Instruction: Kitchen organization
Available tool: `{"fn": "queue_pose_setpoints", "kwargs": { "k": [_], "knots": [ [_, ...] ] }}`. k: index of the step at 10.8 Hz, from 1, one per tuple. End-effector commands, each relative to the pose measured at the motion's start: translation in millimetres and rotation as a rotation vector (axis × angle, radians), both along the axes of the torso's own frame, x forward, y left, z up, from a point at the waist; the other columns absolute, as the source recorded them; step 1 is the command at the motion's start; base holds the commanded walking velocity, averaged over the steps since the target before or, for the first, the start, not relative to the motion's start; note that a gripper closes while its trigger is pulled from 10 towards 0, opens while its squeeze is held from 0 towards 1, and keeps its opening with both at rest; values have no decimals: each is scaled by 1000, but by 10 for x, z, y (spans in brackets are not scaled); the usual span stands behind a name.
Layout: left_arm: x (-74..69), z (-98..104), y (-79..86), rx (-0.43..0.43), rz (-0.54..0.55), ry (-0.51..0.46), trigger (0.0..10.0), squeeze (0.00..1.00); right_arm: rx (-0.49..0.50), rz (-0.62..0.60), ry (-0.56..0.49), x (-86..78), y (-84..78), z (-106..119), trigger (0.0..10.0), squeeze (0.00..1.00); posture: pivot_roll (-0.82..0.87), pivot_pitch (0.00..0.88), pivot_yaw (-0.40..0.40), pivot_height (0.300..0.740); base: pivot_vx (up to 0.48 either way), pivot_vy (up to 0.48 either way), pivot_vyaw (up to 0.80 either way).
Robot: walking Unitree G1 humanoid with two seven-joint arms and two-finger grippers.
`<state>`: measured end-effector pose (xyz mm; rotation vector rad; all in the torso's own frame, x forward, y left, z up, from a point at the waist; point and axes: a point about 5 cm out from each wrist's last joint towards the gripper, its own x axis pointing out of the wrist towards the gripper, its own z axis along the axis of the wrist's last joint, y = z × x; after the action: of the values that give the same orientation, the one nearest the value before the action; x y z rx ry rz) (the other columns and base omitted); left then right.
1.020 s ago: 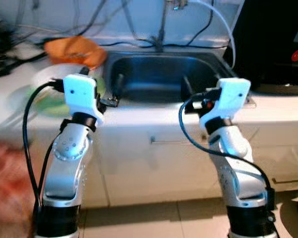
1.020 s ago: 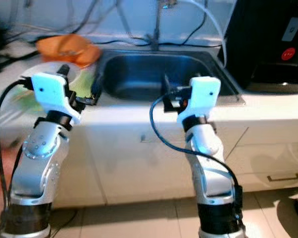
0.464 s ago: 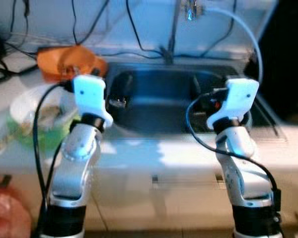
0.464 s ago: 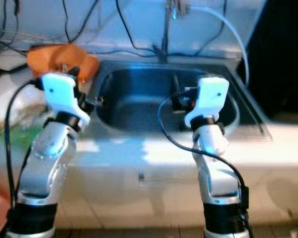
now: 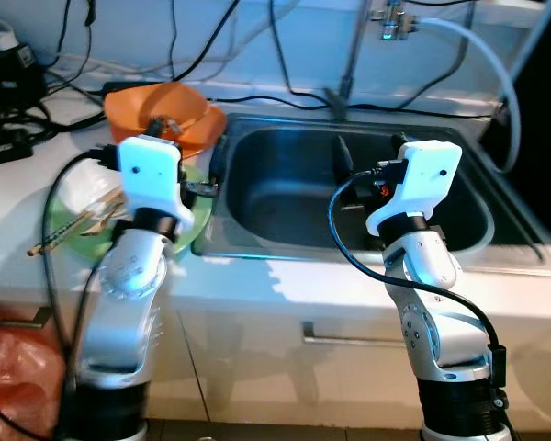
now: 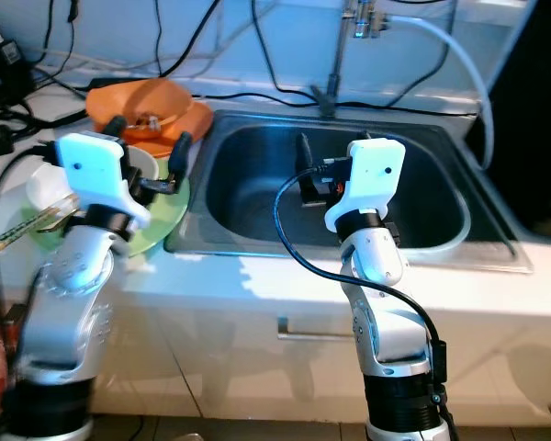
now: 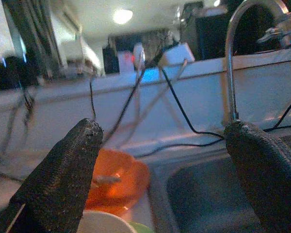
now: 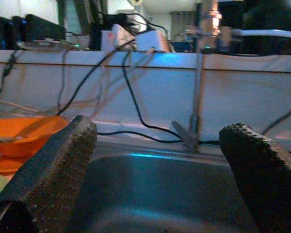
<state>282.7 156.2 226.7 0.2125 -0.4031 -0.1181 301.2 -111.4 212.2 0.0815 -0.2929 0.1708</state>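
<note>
Two pairs of my fingers are spread wide with nothing between them. My left fingers (image 7: 63, 184) hover above the counter's left side, over the green plate (image 6: 161, 216) and white bowl (image 6: 46, 184), looking toward the orange bowl (image 5: 161, 110). My right fingers (image 8: 48, 174) reach out above the steel sink (image 5: 285, 197), facing the tap (image 5: 354, 55) at its back rim. Chopsticks (image 5: 69, 230) lie tilted across the green plate, their tips jutting past its near edge. The orange bowl sits just behind the plate, beside the sink's left corner. Black cables (image 5: 257, 92) trail along the white counter (image 5: 18, 197) and up the wall behind. A pale hose (image 5: 496, 64) curves from the tap down to the right. White cabinet fronts (image 5: 285, 367) run below the counter edge, and a red bag (image 5: 18, 367) sits low on my left.
</note>
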Motion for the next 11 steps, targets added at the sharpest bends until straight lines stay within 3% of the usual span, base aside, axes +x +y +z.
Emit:
{"fn": "queue_pose_setpoints", "kwargs": {
  "k": [1,2,5,8,9,11],
  "knots": [
    [-90,19,99,49,24,-35,10000,0,29,-25,24,16,-72,-15,10000,0,57,17,-38,740,0,0,0],
    [-112,4,170,62,53,-28,10000,0,32,-23,48,39,-67,-44,10000,0,64,16,-40,740,0,0,0],
    [-117,95,139,87,88,-91,10000,0,-1,6,61,93,-25,-71,10000,0,78,3,-49,740,0,0,0],
    [-123,197,220,97,137,-126,10000,0,-20,58,78,105,26,-77,10000,0,89,0,-53,740,0,0,0],
    [-130,152,335,99,189,-98,10000,0,-22,113,66,91,74,-68,10000,0,108,0,-53,740,0,0,569],
    [-145,143,356,97,196,-91,10000,0,-18,116,62,90,77,-61,10000,0,113,0,-53,740,0,0,684]
  ]
}}
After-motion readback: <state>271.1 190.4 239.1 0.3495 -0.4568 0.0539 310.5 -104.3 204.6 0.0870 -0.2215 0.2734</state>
